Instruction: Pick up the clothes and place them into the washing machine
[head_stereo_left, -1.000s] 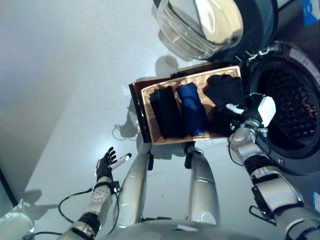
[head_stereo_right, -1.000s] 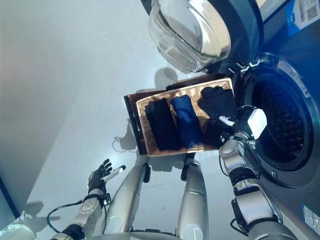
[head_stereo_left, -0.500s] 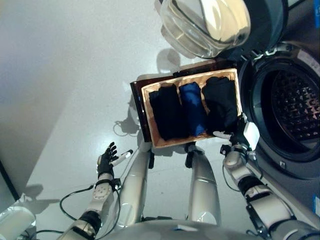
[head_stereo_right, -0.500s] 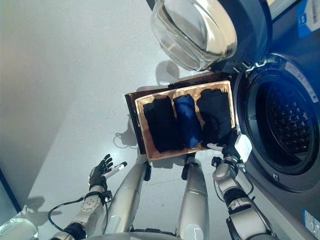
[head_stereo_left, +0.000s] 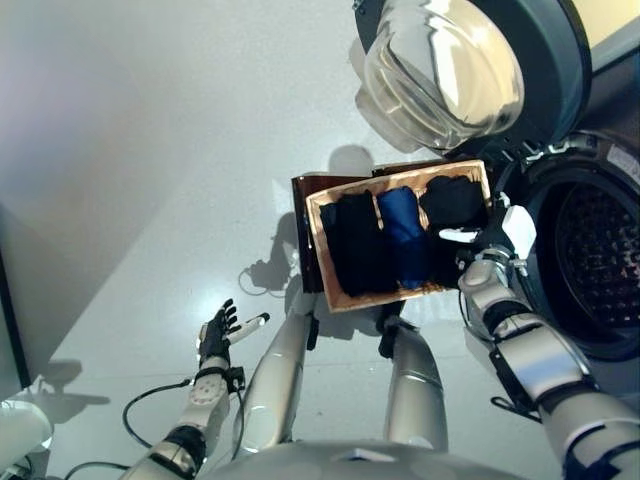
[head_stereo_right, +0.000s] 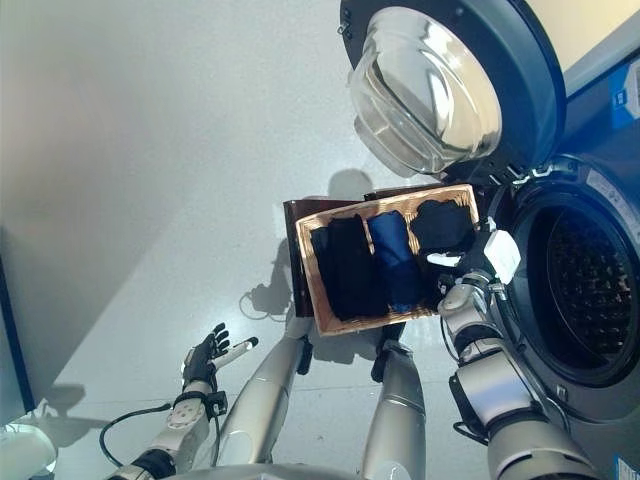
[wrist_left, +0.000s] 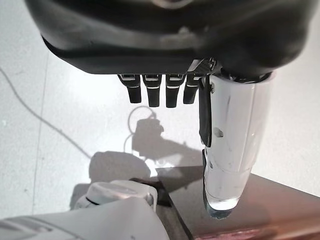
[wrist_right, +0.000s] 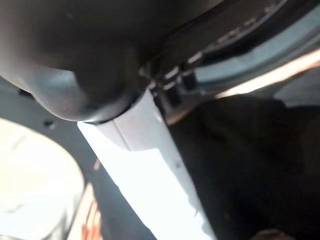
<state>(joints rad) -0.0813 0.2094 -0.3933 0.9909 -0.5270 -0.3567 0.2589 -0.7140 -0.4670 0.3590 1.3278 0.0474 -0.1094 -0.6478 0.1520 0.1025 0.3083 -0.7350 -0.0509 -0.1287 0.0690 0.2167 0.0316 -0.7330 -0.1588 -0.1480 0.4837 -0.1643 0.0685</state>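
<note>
Basket (head_stereo_left: 322, 250) beside the washer (head_stereo_right: 590, 290): clothes (head_stereo_left: 400, 235) lying inside in three rolls. Right hand (head_stereo_left: 470, 240) sitting over the black roll nearest the drum, fingers hidden, grip unclear. Left hand (head_stereo_left: 215, 332) hanging low, fingers spread, empty.

The right hand (head_stereo_left: 470, 243), which half a second ago was drawn back to the near edge of the basket (head_stereo_left: 320, 250), has come forward again over the black clothes (head_stereo_left: 452, 202) in the basket's end by the washer (head_stereo_left: 600, 270). A second ago it was in much the same place. The head camera has also shifted.
</note>
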